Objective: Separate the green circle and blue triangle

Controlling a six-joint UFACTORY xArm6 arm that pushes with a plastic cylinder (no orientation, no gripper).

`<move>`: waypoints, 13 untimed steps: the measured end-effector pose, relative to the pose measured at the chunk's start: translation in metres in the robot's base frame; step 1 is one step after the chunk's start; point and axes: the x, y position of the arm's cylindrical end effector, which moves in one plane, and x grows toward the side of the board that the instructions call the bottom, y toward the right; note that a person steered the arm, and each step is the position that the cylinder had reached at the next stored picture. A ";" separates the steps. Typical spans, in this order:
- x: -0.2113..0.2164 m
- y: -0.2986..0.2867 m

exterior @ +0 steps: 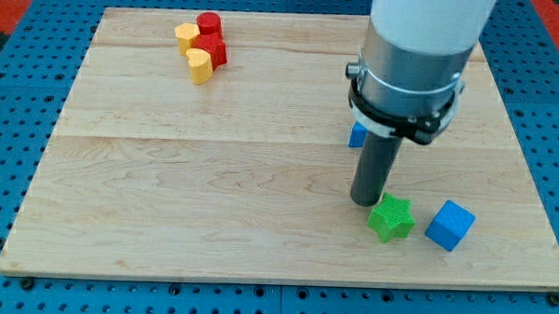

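Tip (366, 201) of the dark straight rod down on the pale wooden board (213, 201), no jaws or fingers, nothing clamped. Touching or just shy of the green star-shaped block (391, 218), just to the view's lower right of the tip. Further right, a blue cube (450, 225), close beside the star. Behind the rod, toward the view's top, another blue block (358, 135), mostly hidden, shape unclear. Well apart, up and left: two yellow blocks (194, 50) and two red blocks (211, 39), clustered. No green circle to be made out.
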 end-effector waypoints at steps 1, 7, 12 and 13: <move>-0.019 0.002; -0.067 0.028; -0.038 -0.058; -0.007 -0.079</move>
